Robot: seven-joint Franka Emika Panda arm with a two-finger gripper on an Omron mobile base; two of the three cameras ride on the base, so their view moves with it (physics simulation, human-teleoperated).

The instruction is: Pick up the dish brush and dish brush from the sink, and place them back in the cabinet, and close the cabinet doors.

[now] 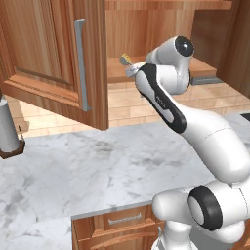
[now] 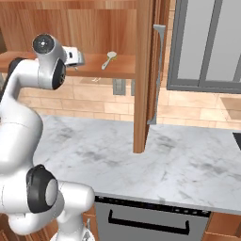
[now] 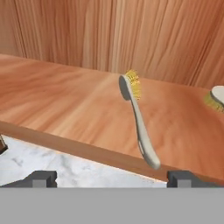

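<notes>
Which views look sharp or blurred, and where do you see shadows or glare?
Hand view: dish brush crisp on the cabinet shelf, slight soft shadow, no glare. Left base view: evenly lit, door handle a little soft-edged. Right base view: flat light on the marble counter, no glare.

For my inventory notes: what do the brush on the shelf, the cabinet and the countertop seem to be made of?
Dish brush: smooth pale handle, probably plastic, with yellow bristles.
Cabinet: reddish-brown wood with visible grain, satin look.
Countertop: white, grey-veined, looks like polished marble, possibly imitation.
</notes>
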